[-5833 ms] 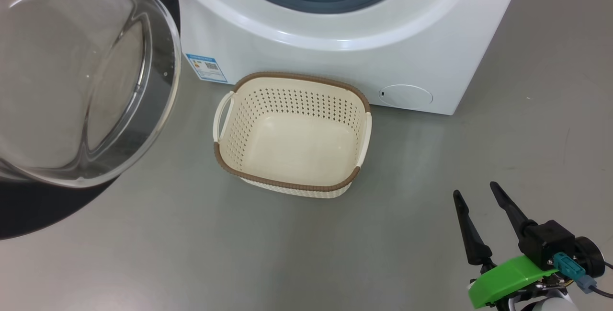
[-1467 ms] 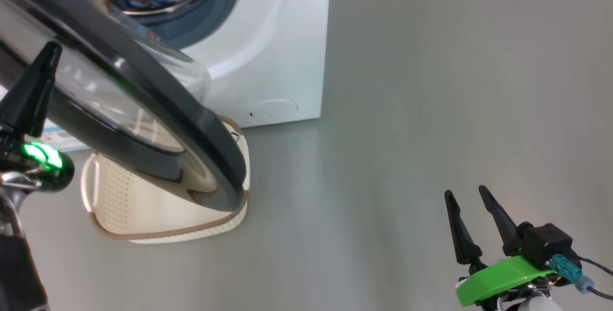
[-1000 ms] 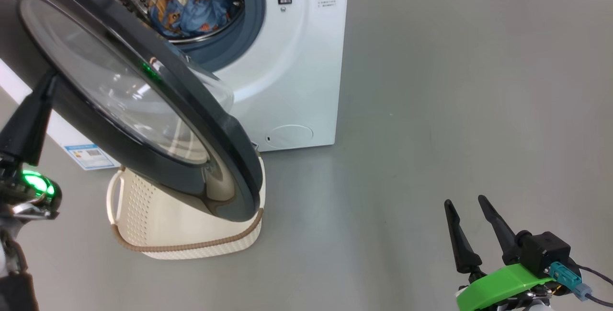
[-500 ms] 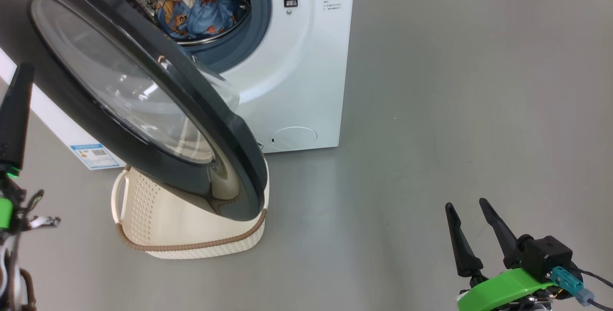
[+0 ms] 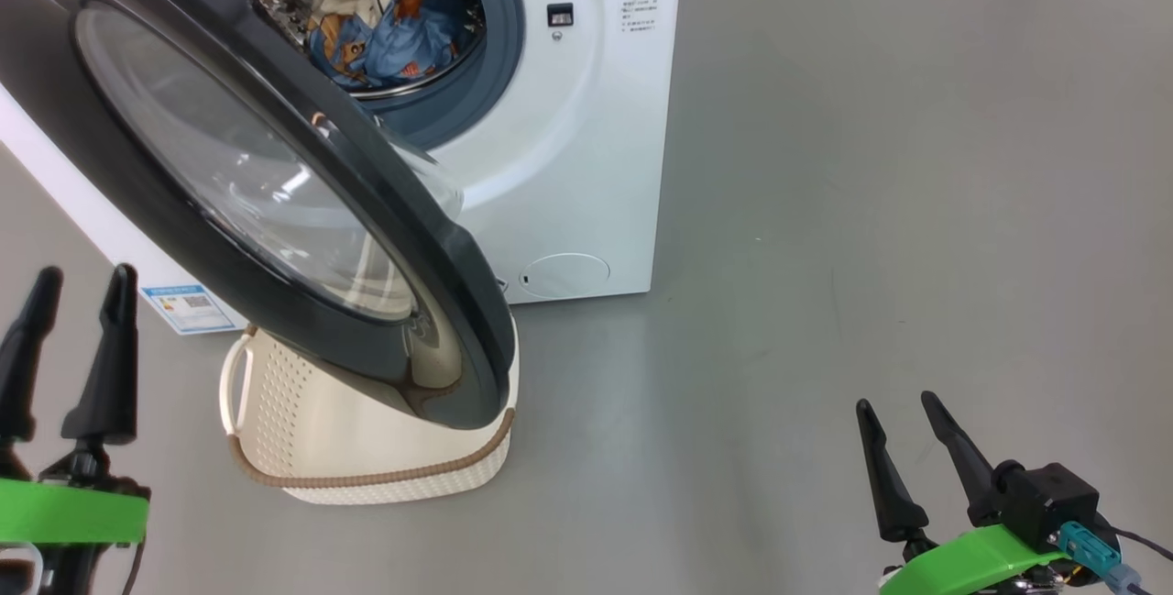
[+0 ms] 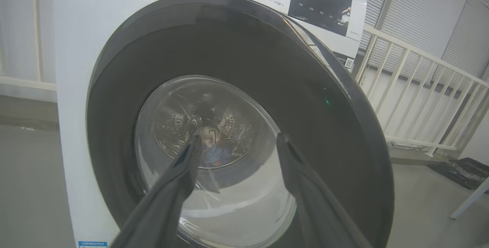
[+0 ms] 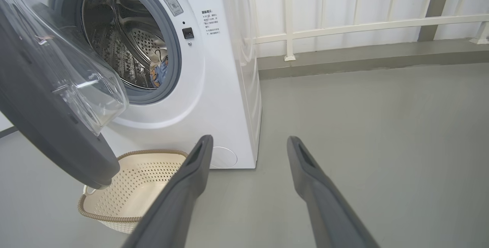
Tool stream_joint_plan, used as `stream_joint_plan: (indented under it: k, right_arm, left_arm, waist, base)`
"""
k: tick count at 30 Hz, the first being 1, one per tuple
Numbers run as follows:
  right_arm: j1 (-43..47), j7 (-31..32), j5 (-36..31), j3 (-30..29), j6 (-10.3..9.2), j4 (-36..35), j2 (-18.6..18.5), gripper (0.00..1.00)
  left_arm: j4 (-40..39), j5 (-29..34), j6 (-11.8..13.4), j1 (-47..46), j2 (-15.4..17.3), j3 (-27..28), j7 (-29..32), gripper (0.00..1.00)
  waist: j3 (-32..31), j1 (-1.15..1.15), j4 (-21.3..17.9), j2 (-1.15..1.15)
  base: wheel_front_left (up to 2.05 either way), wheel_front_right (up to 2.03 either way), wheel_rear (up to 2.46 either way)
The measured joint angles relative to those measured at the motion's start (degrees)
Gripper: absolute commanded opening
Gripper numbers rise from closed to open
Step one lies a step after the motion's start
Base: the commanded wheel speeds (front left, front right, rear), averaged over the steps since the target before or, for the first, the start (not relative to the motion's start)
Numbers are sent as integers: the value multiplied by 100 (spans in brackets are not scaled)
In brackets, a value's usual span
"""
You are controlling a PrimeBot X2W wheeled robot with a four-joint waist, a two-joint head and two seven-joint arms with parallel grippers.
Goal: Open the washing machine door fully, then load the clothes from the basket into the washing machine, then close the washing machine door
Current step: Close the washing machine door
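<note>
The washing machine point(image 5: 586, 118) stands at the upper left with the clothes point(image 5: 385, 27) lying inside its steel drum. Its door point(image 5: 440, 283) hangs half swung, the glass bowl facing the opening, over the basket point(image 5: 367, 467). In the right wrist view the basket point(image 7: 130, 187) looks bare inside. My left gripper point(image 5: 82, 274) is open at the lower left, apart from the door's black outer face point(image 6: 324, 99), which it looks straight at. Far off at the lower right, my right gripper point(image 5: 894, 401) is open above the floor.
A blue label sticker point(image 5: 188, 302) and the round filter cap point(image 5: 564, 274) mark the machine's lower front. A white railing point(image 7: 344, 26) runs behind the machine. Grey floor point(image 5: 871, 164) stretches to the right of the machine.
The head camera has shifted, so the machine sits a little lower and further right in the picture. My left gripper has drawn back from the door's outer face to the lower left. The right gripper moved a short way across and slightly up.
</note>
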Motion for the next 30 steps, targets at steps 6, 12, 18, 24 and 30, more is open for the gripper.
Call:
stream_joint_plan:
  k: [6, 12, 18, 24, 30]
  right_arm:
    - [21, 0, -8, -10, 0, -15, 3, 100]
    - [27, -1, -8, -8, 0, -74, 4, 100]
    - [112, -1, -21, 0, 0, -127, 7, 100]
    - [110, -1, -24, 23, 0, -191, 7, 100]
    - [109, -2, -31, 41, 0, -240, 7, 100]
  left_arm:
    - [89, 1367, 0, 125, -334, 398, -16, 100]
    - [163, 2194, -1, 496, -797, 693, -16, 100]
    - [175, 2680, -1, 715, -1158, 1023, -16, 100]
    - [347, 2936, -1, 1045, -1447, 1105, -16, 100]
    - [432, 3205, -1, 1196, -1608, 1157, -16, 100]
  waist:
    - [-30, 0, 6, 0]
    - [-65, 0, -10, 0]
    - [-57, 0, -40, 0]
    - [-21, 0, -88, 0]
    - [-15, 0, -112, 0]
  base:
    - [0, 0, 0]
    - [0, 0, 0]
    - [0, 0, 0]
    - [0, 0, 0]
    - [0, 0, 0]
